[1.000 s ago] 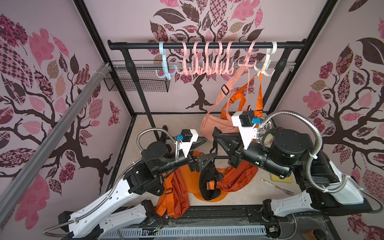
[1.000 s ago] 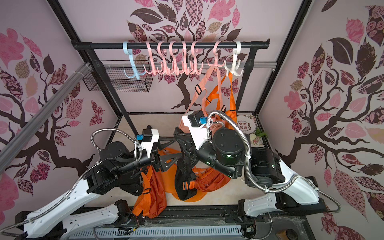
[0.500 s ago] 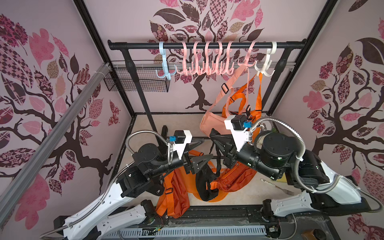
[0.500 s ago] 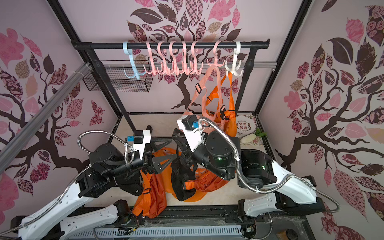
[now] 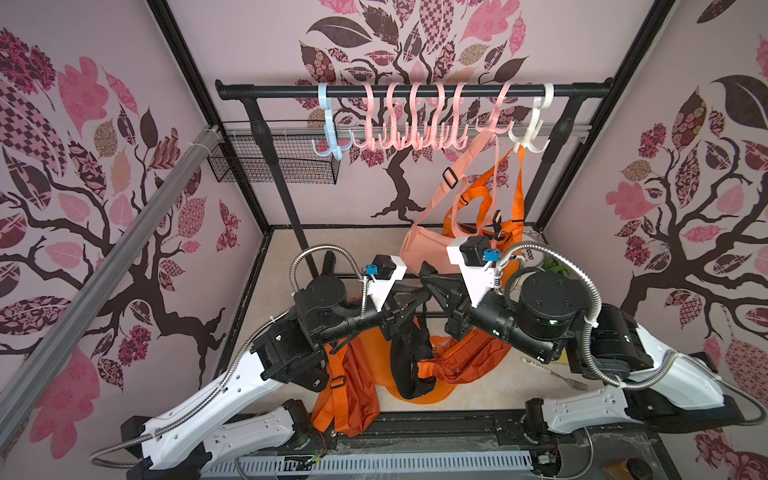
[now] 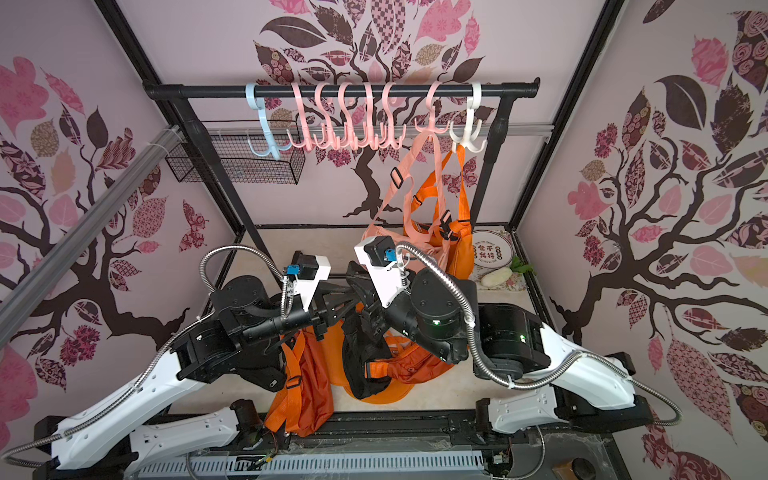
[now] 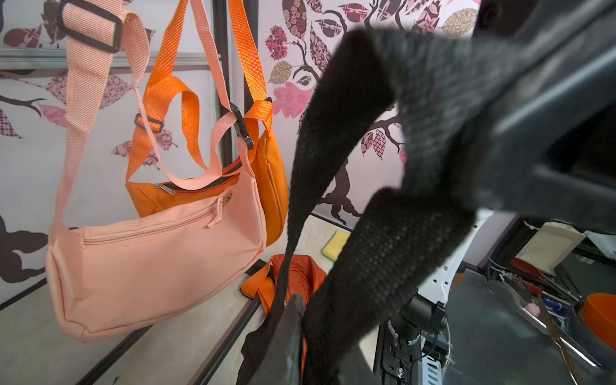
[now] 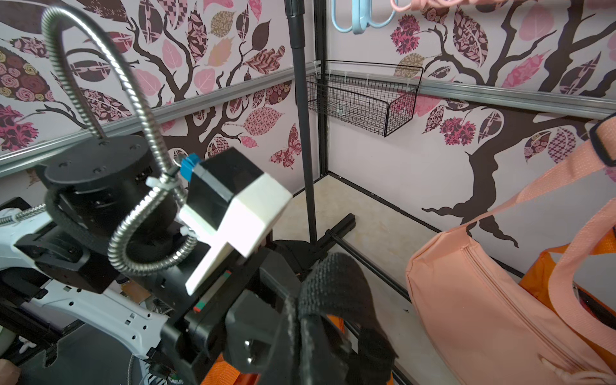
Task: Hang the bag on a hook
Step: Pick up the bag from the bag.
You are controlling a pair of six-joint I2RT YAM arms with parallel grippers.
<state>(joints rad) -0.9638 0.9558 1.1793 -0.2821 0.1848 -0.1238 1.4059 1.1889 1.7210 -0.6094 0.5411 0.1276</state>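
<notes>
The black bag (image 5: 409,365) (image 6: 365,365) hangs low over the floor by its black webbing strap (image 7: 350,116) (image 8: 333,283). My left gripper (image 5: 409,300) (image 7: 300,333) is shut on one run of the strap. Close beside it, my right gripper (image 5: 432,286) (image 8: 300,333) is shut on the strap too, and the strap loops over it. Far above, the black rail (image 5: 415,89) carries a blue hook (image 5: 328,137), several pink hooks (image 5: 411,133) and a white hook (image 5: 530,137).
A peach bag (image 5: 428,253) (image 7: 156,260) hangs from a pink hook, and an orange bag (image 5: 507,232) from the white one, just behind the grippers. Orange bags (image 5: 349,395) lie on the floor. A wire basket (image 5: 274,164) is at back left, a fork (image 5: 557,374) at right.
My left gripper stood open beside the strap and has now shut on it. The right arm swung slightly left, still gripping the strap.
</notes>
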